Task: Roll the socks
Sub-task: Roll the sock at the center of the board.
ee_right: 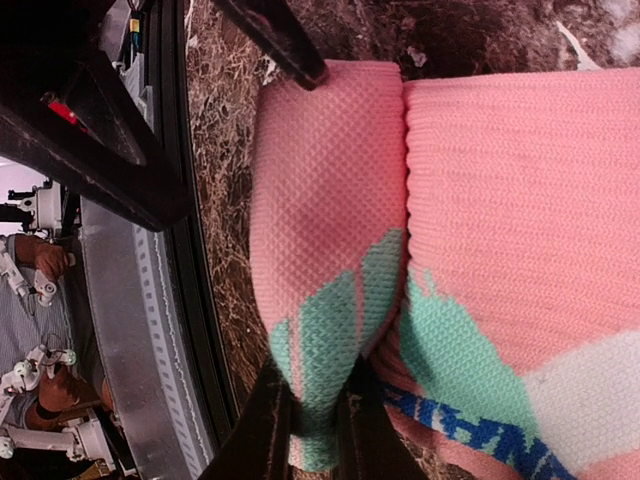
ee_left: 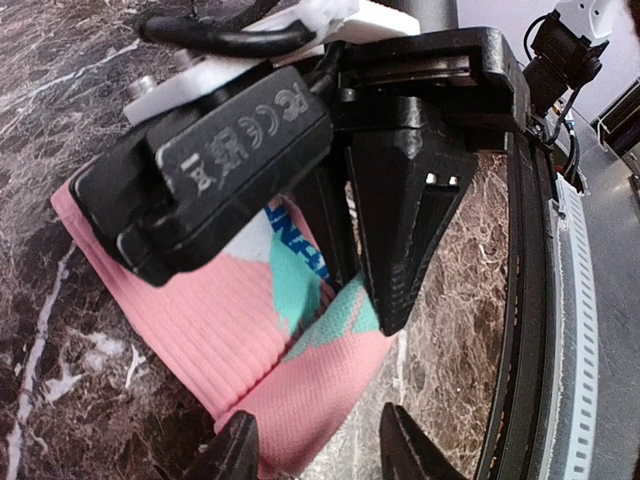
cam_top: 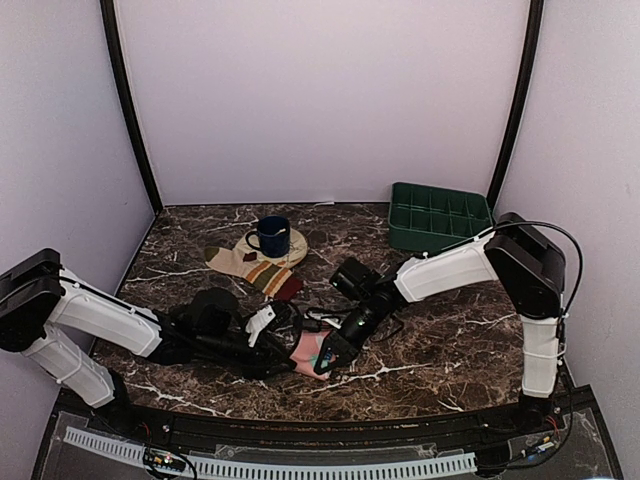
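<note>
Pink sock [cam_top: 308,351] with mint patches lies folded on the marble table [cam_top: 450,330], caught between the two grippers. Right gripper [ee_right: 315,405] is pinched tight on the sock's mint-patched fold, with fabric bunched between its fingertips. Left gripper [ee_left: 318,432] faces it, jaws partly spread and straddling the sock's pink edge (one fingertip on the fabric, the other over bare marble), not clamped on anything I can see. Right gripper's black body hangs just ahead of the left fingers, over the sock. Striped cream sock [cam_top: 258,270] lies flat well beyond both grippers, one end up against a tan coaster [cam_top: 297,249] that carries a blue mug [cam_top: 270,237]. Green tray [cam_top: 440,215] sits far beyond the right gripper.
</note>
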### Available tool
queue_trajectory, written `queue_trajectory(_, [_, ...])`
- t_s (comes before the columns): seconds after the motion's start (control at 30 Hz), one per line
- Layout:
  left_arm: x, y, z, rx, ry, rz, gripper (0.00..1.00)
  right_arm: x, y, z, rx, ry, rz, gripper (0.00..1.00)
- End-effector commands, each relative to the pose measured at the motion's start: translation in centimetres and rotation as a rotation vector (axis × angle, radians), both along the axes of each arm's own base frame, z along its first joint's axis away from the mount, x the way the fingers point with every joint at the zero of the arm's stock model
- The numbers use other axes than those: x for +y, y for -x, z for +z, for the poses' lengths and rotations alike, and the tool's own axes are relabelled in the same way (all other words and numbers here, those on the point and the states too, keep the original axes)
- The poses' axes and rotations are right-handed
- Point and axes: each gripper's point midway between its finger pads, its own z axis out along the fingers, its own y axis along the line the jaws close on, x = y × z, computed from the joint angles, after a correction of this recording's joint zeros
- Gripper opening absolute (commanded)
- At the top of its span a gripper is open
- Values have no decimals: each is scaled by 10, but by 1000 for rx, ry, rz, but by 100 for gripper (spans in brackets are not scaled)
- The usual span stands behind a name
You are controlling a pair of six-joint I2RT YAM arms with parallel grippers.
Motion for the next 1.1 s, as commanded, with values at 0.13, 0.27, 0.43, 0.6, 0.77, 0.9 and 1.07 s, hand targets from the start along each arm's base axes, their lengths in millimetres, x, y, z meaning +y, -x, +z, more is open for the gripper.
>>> queue_trajectory(0.13, [-12,-5,11,-95,25,-45,45,-4,7,-2,37,-7,23,6])
queue_trajectory(0.27, [-16,1,7,-89,29,-78,45,-5,8,-1,42,-12,27,6])
queue_trajectory(0.43, [-21,5,4,-87,33,-105,45,-7,10,-2,51,-11,32,6])
queue_trajectory(0.6, [-25,9,3,-84,35,-135,45,-8,12,-3,59,-7,38,6])
queue_trajectory(0.77, [-25,11,3,-110,23,-137,45,-9,14,-4,70,-6,51,5])
queue_trajectory(0.9, [-25,12,4,-125,20,-148,45,-9,13,-3,69,-6,57,5])
queue_trajectory(1.07, [-28,15,-4,-115,-3,-168,45,-9,15,-3,77,-7,65,5])
